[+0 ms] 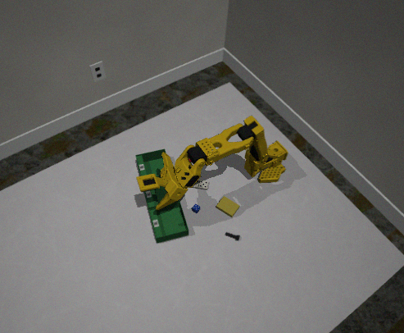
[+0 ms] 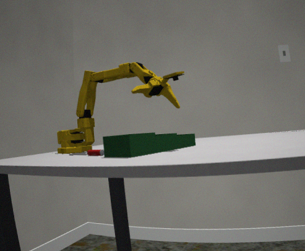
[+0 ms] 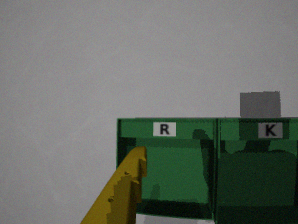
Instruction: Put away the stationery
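Note:
A row of green bins (image 1: 161, 197) stands on the white table. In the wrist view the bin marked R (image 3: 166, 169) is at the left and the bin marked K (image 3: 260, 176) is beside it. The R bin is the near end of the row (image 1: 170, 221), and what I see of its inside looks empty. My gripper (image 1: 162, 182) hangs well above the bins with its jaws wide open and nothing between them; it also shows in the exterior view (image 2: 155, 99). A yellow pad (image 1: 228, 206) lies flat to the right of the bins. A red cylinder (image 2: 94, 152) lies by the bins.
A white domino (image 1: 202, 185) lies under the arm. A black bolt (image 1: 232, 235) lies nearer the front. The arm's base (image 1: 265, 161) stands at the right.

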{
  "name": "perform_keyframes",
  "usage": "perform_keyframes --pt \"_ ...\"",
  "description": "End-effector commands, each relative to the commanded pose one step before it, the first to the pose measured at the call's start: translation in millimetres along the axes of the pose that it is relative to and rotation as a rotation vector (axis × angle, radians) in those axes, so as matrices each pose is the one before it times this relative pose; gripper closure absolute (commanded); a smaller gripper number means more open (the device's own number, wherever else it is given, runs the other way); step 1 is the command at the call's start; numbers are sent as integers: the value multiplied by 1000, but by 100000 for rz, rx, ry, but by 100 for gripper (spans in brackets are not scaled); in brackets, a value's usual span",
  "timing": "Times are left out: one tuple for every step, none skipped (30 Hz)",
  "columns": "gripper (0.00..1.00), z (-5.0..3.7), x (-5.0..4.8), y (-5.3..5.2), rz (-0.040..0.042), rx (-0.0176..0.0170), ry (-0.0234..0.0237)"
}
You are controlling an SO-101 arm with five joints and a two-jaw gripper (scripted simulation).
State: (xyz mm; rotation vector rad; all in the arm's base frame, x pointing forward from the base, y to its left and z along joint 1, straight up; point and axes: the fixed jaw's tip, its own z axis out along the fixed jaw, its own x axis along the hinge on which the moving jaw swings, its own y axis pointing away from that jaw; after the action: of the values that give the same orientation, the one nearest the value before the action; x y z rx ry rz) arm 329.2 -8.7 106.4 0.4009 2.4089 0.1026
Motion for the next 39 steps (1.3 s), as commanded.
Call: perform_keyframes --pt "1 -17509 -14261 7817 -1522 -2963 -7540" --pt "1 -154 618 176 -641 -6 235" --pt "1 -183 728 213 -763 -7 281" --pt "1 -213 857 248 -894 -16 330" --pt "2 -247 983 297 -1031 -18 379" --pt "2 -275 1122 345 -1172 -23 430" --pt "2 -312 1253 398 -1316 -32 482" --pt "2 0 0 0 0 0 0" --pt "2 0 0 0 0 0 0" --pt "3 -343 1395 447 -1466 -39 535" --pt "3 -383 1538 515 -1617 -54 592" --pt "4 -411 1678 579 -1770 -66 643" --pt "4 -442 1822 645 -1926 -82 701" --pt "5 -476 1963 726 -2079 -100 754" --pt "6 -507 2096 809 -2239 -122 808" --pt "6 -541 2238 897 -2392 -143 858" --pt "7 -564 2371 989 -2549 -171 910" --pt "8 -596 2501 1092 -2699 -201 959" --pt "9 -611 2617 1192 -2847 -235 1007" --pt "10 -640 2740 1307 -2997 -268 1051" --pt "11 -658 2839 1429 -3139 -307 1090" --pt "12 -672 2950 1549 -3278 -348 1126" --pt "13 -681 3030 1680 -3413 -390 1164" --pt "14 -698 3121 1810 -3540 -439 1193" --pt "14 0 0 0 0 0 0" --pt "14 0 0 0 0 0 0" --pt "15 -697 3182 1954 -3667 -484 1219" --pt "16 -702 3244 2091 -3785 -536 1243" --pt "17 -704 3293 2239 -3895 -586 1257" --pt "18 -695 3324 2382 -4001 -639 1273" --pt "19 -688 3341 2535 -4102 -694 1278" --pt "21 -670 3352 2678 -4191 -748 1280" --pt "22 -655 3344 2827 -4273 -801 1280" --pt "23 -636 3318 2973 -4350 -855 1270" --pt "24 -609 3280 3117 -4415 -908 1259" --pt "26 -585 3234 3252 -4474 -957 1244" --pt "27 -553 3169 3386 -4528 -1010 1220" --pt "28 -514 3097 3508 -4566 -1058 1194" --pt "30 -482 2999 3620 -4595 -1101 1163"
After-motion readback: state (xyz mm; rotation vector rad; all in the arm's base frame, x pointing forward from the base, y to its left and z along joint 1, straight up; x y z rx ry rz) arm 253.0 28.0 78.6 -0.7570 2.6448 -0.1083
